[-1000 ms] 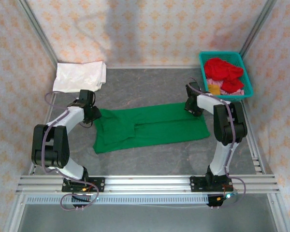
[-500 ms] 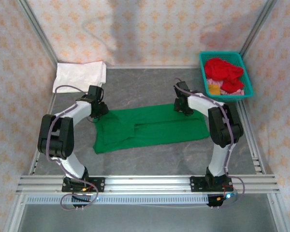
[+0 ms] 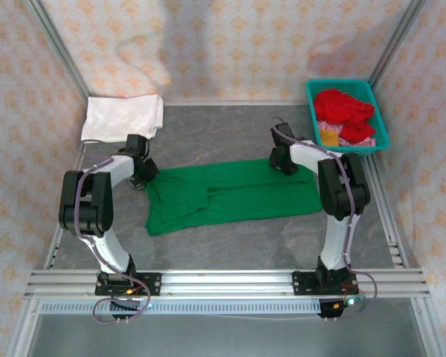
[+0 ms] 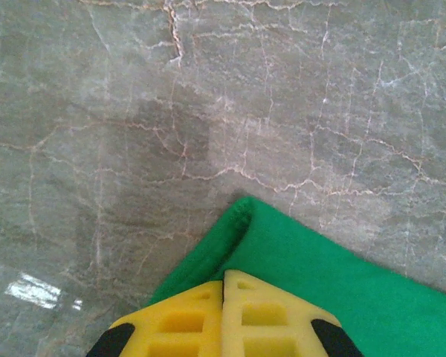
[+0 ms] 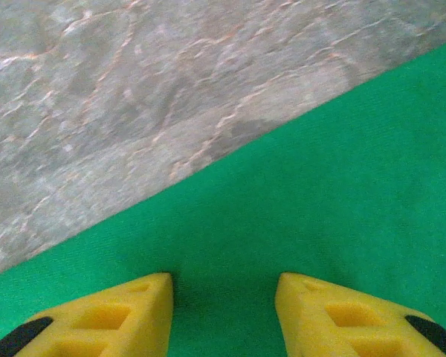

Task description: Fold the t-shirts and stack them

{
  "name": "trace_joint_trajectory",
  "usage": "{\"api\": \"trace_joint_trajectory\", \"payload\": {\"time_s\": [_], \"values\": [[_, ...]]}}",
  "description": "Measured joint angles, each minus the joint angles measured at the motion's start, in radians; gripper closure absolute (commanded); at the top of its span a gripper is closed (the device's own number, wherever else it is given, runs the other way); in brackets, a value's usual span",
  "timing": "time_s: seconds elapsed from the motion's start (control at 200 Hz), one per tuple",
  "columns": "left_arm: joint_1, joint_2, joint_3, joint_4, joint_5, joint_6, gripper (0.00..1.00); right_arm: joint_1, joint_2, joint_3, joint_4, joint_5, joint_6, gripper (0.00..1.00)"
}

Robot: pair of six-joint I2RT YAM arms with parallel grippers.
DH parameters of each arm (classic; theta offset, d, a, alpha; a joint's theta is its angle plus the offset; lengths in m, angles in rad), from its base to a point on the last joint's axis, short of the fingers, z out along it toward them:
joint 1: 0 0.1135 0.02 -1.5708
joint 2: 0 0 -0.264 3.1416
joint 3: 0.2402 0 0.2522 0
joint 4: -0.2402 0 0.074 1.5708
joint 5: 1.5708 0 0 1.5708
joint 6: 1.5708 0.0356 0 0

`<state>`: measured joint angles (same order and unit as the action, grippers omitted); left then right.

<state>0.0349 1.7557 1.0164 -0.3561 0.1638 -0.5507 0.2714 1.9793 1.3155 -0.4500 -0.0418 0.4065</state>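
Note:
A bright green t-shirt [image 3: 230,195] lies flat across the middle of the grey table, folded lengthwise. My left gripper [image 3: 143,178] is down at its far left corner. In the left wrist view its yellow fingertips [image 4: 224,277] are pressed together with the rolled edge of the green cloth [image 4: 320,275] running into them. My right gripper [image 3: 281,165] is at the shirt's far edge, towards the right end. In the right wrist view its jaws [image 5: 223,279] stand apart, resting on flat green cloth [image 5: 320,186]. A folded white t-shirt [image 3: 124,117] lies at the back left.
A teal basket [image 3: 342,83] at the back right holds a red t-shirt [image 3: 343,105] with yellow [image 3: 328,137] and pink [image 3: 359,140] cloth under it. Patterned walls and metal rails close in the table; bare marble [image 3: 223,134] lies beyond the green shirt.
My left gripper has closed at the shirt's far left corner. The right gripper has shifted left along the shirt's far edge and narrowed slightly. The shirt itself has barely moved.

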Motion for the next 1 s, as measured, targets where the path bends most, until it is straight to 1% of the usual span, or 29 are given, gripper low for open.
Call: {"api": "trace_joint_trajectory", "payload": {"time_s": [0.055, 0.095, 0.16, 0.27, 0.385, 0.475, 0.561, 0.626, 0.706, 0.806, 0.921, 1.001], "values": [[0.001, -0.008, -0.003, -0.005, -0.013, 0.001, 0.79, -0.008, 0.0, 0.0, 0.0, 0.013, 0.013, 0.58], [0.003, -0.017, -0.004, -0.016, -0.021, 0.004, 0.73, -0.012, 0.0, -0.001, -0.001, 0.021, 0.02, 0.58], [0.005, -0.034, -0.004, -0.029, -0.027, 0.002, 0.66, -0.016, 0.0, -0.001, -0.002, 0.024, 0.031, 0.58], [-0.007, -0.081, -0.004, -0.053, -0.048, 0.002, 0.61, -0.017, 0.0, -0.002, -0.001, 0.023, 0.045, 0.58], [-0.055, -0.148, 0.0, -0.084, -0.072, 0.002, 0.6, -0.015, -0.003, -0.006, 0.004, 0.023, 0.055, 0.56], [-0.117, -0.191, 0.01, -0.098, -0.083, -0.003, 0.61, -0.011, -0.022, -0.019, 0.0, 0.011, 0.062, 0.55], [-0.165, -0.205, 0.005, -0.088, -0.07, -0.033, 0.62, -0.004, -0.044, -0.023, -0.018, 0.006, 0.065, 0.55], [-0.18, -0.204, -0.016, -0.067, -0.058, -0.061, 0.64, 0.003, -0.07, -0.023, -0.029, 0.001, 0.065, 0.54], [-0.18, -0.185, -0.044, -0.056, -0.043, -0.096, 0.65, 0.014, -0.113, -0.022, -0.039, -0.004, 0.063, 0.54], [-0.178, -0.118, -0.047, -0.051, -0.029, -0.121, 0.66, 0.031, -0.177, -0.022, -0.035, -0.021, 0.038, 0.54], [-0.179, -0.023, -0.027, -0.051, -0.018, -0.126, 0.66, 0.053, -0.285, -0.066, 0.033, -0.041, -0.006, 0.53], [-0.179, 0.016, 0.029, -0.058, -0.018, -0.126, 0.67, 0.067, -0.402, -0.133, 0.113, -0.051, -0.029, 0.53]]}}
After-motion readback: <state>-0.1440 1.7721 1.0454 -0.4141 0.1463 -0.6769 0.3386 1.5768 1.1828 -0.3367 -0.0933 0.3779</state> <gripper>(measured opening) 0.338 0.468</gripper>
